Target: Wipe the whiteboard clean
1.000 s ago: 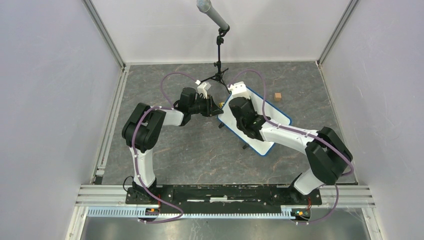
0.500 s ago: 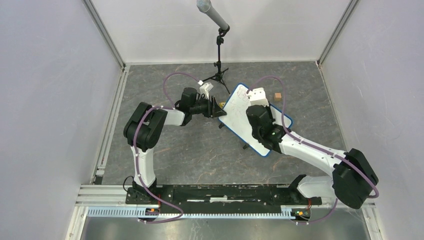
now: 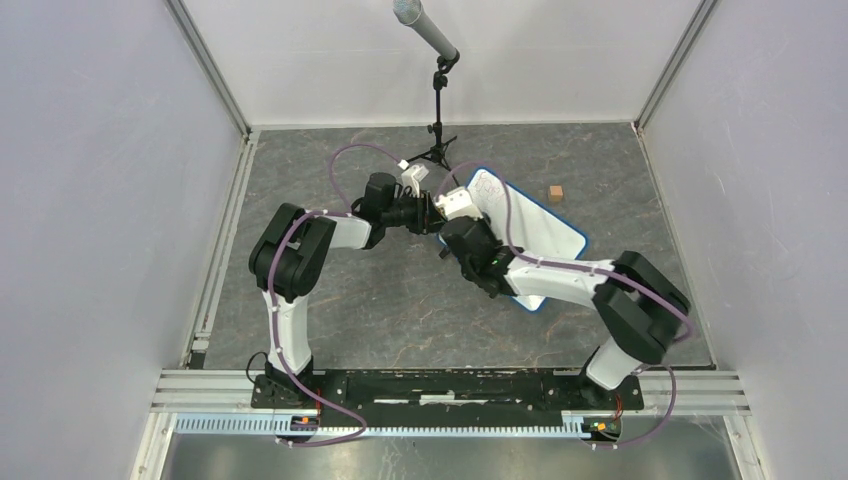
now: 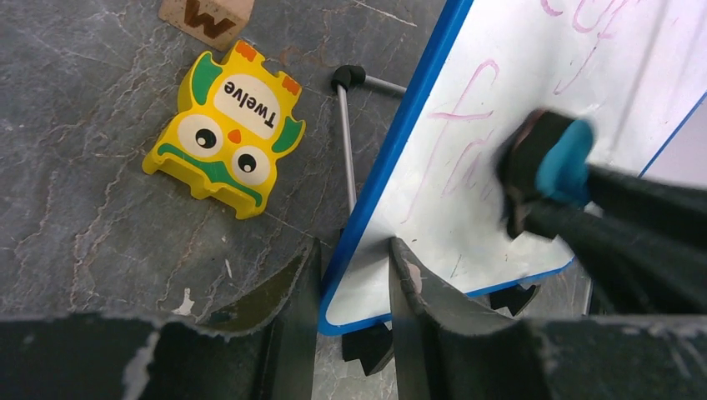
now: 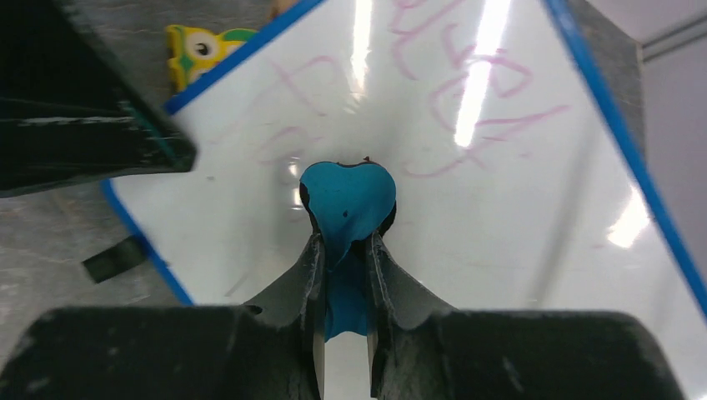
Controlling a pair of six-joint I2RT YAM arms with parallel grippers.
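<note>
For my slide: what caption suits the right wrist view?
Right gripper presses a blue eraser on the blue-rimmed whiteboard.

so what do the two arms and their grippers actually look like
Both arms have white link shells with bulky black joint housings and a thin purple cable looping along each from the base rail. The left gripper has dark, scuffed curved fingers with pale worn tips. The right gripper has similar dark grey tapered fingers on a black body. A white block sits on each wrist.

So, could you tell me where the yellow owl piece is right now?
In the left wrist view the yellow owl piece lies on the grey table, just left of the whiteboard and its blue rim, below a wooden letter block.
</note>
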